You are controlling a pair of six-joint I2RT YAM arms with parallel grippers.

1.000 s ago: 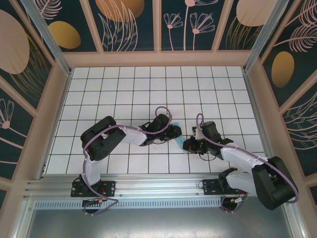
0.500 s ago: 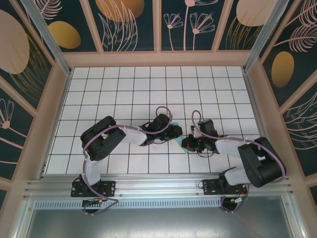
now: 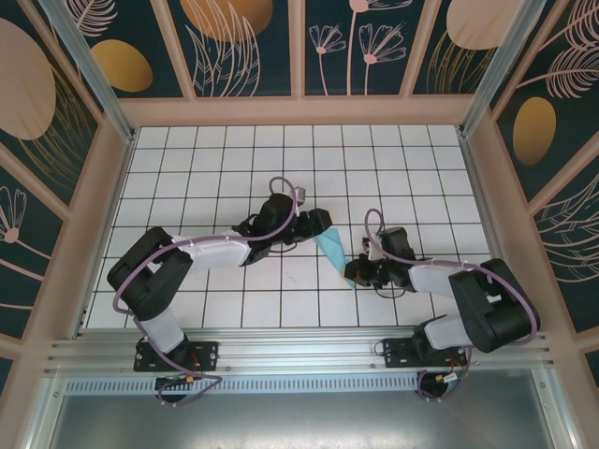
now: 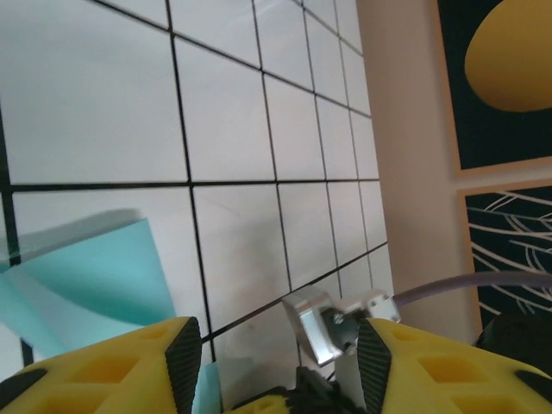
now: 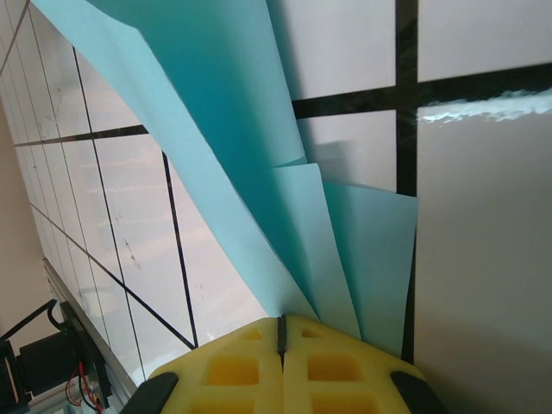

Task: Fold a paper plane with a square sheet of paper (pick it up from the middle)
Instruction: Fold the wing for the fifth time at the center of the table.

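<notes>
Right gripper (image 5: 280,326) is pinching the near corner of the folded sheet of paper (image 5: 233,129), yellow fingers pressed together on its layers; sheet is fanning out from the fingers in several overlapping light-blue flaps, creased, lying low over the white tiled table (image 3: 234,159); right arm (image 3: 440,281) is reaching in from the sheet's right side; left gripper (image 4: 278,366) is hovering at the sheet's far end, jaws standing apart with nothing between them; one yellow finger (image 4: 129,379) is sitting just over the sheet's edge, cannot tell if touching; the other is off the sheet, over bare tile; left arm (image 3: 215,248) is stretching away to the sheet's left; in the top view the sheet is showing as a narrow slanted strip between the two grippers, far end by the left one, near end in the right one's jaws.
</notes>
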